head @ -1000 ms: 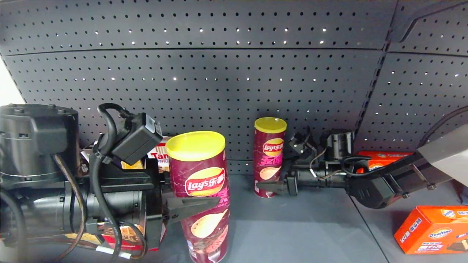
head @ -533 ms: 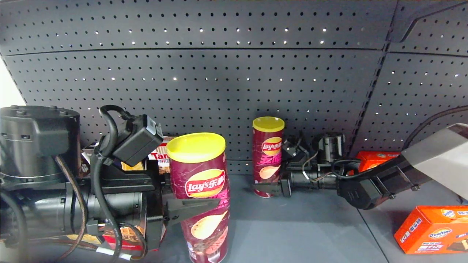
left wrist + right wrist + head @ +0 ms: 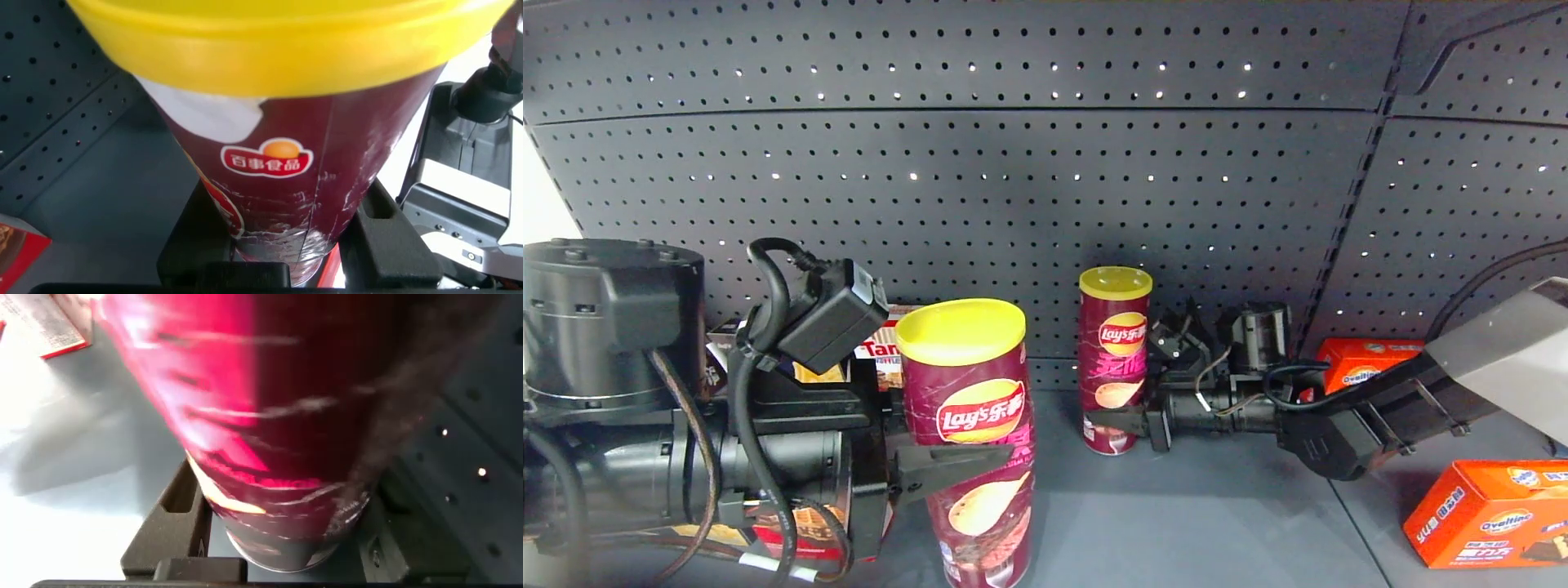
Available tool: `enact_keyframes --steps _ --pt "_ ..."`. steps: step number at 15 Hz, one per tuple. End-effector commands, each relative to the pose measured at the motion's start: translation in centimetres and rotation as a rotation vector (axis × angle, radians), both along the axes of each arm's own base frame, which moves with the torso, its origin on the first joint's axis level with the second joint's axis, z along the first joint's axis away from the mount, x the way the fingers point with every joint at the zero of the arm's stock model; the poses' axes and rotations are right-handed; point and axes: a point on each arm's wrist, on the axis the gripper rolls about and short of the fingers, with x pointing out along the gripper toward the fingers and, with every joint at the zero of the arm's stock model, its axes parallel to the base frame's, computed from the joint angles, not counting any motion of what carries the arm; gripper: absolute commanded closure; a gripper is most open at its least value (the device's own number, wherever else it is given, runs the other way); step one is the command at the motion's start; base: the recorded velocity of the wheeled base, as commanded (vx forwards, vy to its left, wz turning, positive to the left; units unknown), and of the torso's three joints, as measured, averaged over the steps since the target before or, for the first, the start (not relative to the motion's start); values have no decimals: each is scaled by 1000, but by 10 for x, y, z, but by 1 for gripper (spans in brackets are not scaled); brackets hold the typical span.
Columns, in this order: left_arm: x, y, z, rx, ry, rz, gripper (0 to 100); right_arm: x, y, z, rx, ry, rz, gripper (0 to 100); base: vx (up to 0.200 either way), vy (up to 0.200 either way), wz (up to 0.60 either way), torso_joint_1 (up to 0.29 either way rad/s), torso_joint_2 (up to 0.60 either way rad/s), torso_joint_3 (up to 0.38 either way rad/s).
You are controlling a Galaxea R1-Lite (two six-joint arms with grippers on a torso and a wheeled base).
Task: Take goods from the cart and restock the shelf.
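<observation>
Right gripper [image 3: 1112, 415] pinches rear chip can [image 3: 1115, 335], upright at 12 o'clock on shelf [image 3: 1201, 523], near pegboard [image 3: 1013, 204]. Left gripper [image 3: 980, 457] clamps front chip can [image 3: 968, 384] at 7 o'clock. Risk: tall can topples if a finger drags on release.

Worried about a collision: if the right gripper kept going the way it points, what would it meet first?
Probably the snack boxes beyond its held can; the other can looks nearer the front, though depth is unclear.
</observation>
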Motion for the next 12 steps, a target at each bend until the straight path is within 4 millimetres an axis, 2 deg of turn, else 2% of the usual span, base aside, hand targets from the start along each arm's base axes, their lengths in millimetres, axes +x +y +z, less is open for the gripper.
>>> enact_keyframes --steps 1,3,4,5,7,8,12 --pt "-1 0 1 -1 -3 -1 100 -22 -11 14 0 -56 -65 100 0 0 0 0 0 0" --pt "-2 1 -2 3 4 -2 100 -42 -17 11 31 -104 -79 100 0 0 0 0 0 0" --pt "-3 1 -4 7 10 -4 100 -59 -21 10 58 -123 -80 100 0 0 0 0 0 0" --pt "-3 1 -4 7 10 -4 100 -60 -21 10 59 -123 -80 100 0 0 0 0 0 0" --pt "-3 0 -2 4 3 -4 100 -100 -20 10 87 -86 -70 100 0 0 0 0 0 0" --pt "-3 0 -2 4 3 -4 100 -112 -19 10 87 -84 -55 100 0 0 0 0 0 0" --pt "-3 0 -2 7 1 2 100 -133 -28 12 82 -74 -37 100 0 0 0 0 0 0"
